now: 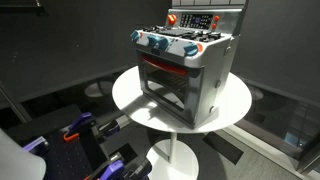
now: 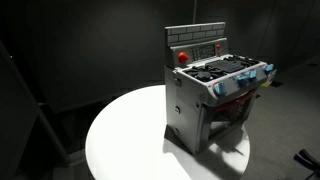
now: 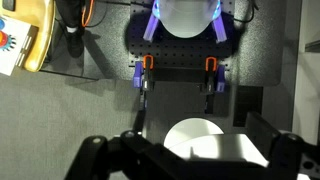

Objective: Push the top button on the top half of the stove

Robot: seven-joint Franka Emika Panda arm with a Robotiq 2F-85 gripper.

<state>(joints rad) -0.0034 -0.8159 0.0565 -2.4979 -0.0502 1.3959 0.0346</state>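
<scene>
The silver-grey toy stove (image 1: pixel 190 75) stands on a round white table (image 1: pixel 128 95); it shows in both exterior views (image 2: pixel 200 105). Its upright dark back panel (image 1: pixel 205 20) (image 2: pixel 196 47) rises behind the black burners, with small buttons and a red round button (image 2: pixel 182 57) at one end. Blue-and-white knobs (image 1: pixel 160 42) line the front above the oven window (image 1: pixel 165 75). My gripper (image 3: pixel 190 165) shows only in the wrist view, as two dark fingers spread wide at the bottom edge. It is open and empty. It does not appear in either exterior view, and the stove is not clear in the wrist view.
The wrist view looks down on a black frame with orange clamps (image 3: pixel 148 63), purple parts, a white round disc (image 3: pixel 195 135) and a yellow board (image 3: pixel 30 35) at top left. Dark curtains surround the table. Purple and orange fittings (image 1: pixel 75 130) sit low near the table's pedestal.
</scene>
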